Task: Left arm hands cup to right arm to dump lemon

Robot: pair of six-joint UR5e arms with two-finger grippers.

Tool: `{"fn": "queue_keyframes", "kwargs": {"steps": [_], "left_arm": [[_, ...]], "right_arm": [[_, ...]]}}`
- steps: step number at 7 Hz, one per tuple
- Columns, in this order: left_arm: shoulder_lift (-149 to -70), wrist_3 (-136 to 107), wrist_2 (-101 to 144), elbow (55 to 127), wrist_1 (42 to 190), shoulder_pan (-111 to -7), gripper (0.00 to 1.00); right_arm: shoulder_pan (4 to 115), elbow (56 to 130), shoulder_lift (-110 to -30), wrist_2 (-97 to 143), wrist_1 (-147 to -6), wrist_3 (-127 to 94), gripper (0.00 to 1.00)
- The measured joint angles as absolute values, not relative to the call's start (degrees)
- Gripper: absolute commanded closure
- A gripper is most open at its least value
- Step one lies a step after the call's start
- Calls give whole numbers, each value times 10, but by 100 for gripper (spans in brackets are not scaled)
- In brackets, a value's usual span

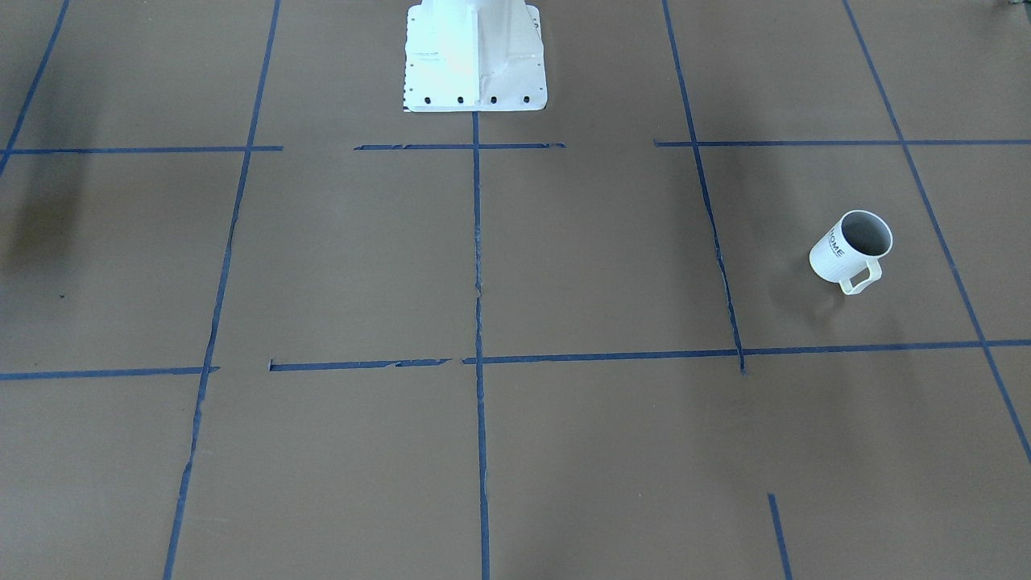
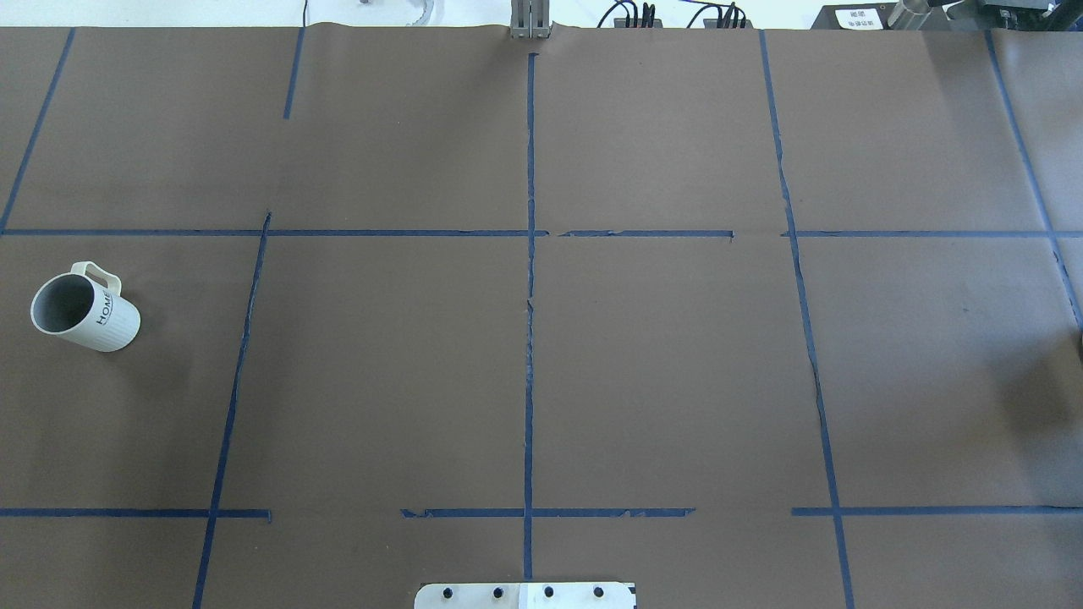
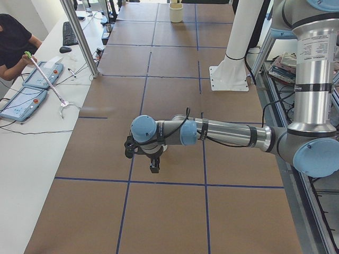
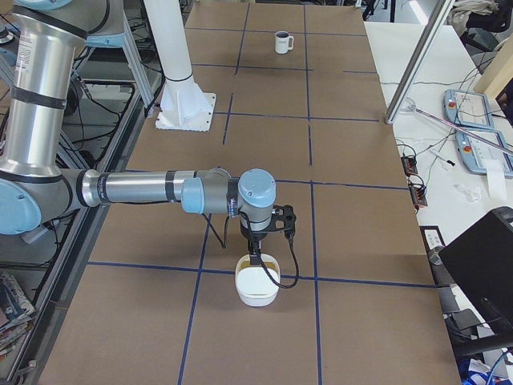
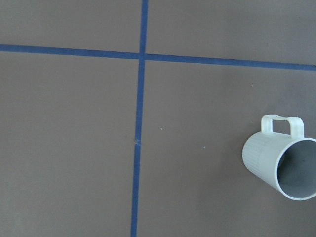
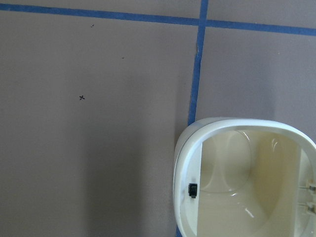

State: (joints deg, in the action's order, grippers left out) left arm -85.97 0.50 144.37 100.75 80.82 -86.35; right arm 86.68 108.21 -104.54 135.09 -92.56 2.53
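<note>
The cup [image 2: 85, 309], a white mug with "HOME" on its side, stands upright at the left edge of the overhead view. It also shows in the front-facing view [image 1: 851, 250], the left wrist view [image 5: 284, 160] and far off in the exterior right view [image 4: 281, 42]. Its grey inside looks empty, and no lemon shows in it or on the table. The left gripper [image 3: 151, 159] hangs above the table near the cup. The right gripper [image 4: 258, 255] hangs over a white bin [image 4: 256, 285]. Both grippers are open.
The white bin fills the lower right of the right wrist view [image 6: 242, 177]. The white robot pedestal [image 1: 475, 56] stands at the table's robot side. Blue tape lines cross the brown table [image 2: 660, 372]. An operator [image 3: 13, 45] sits at the side bench holding a thin rod.
</note>
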Motion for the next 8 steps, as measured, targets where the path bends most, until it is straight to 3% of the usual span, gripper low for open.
{"fn": "queue_keyframes", "kwargs": {"steps": [7,8], "left_arm": [[-856,-299,1342,997,1065,-664,1],[-857,-303,1339,994,1070,-648,14]], "right_arm": [[865,1090,-1054,1355,-870,25,0],[865,1090,-1054,1355,-869,25,0]]}}
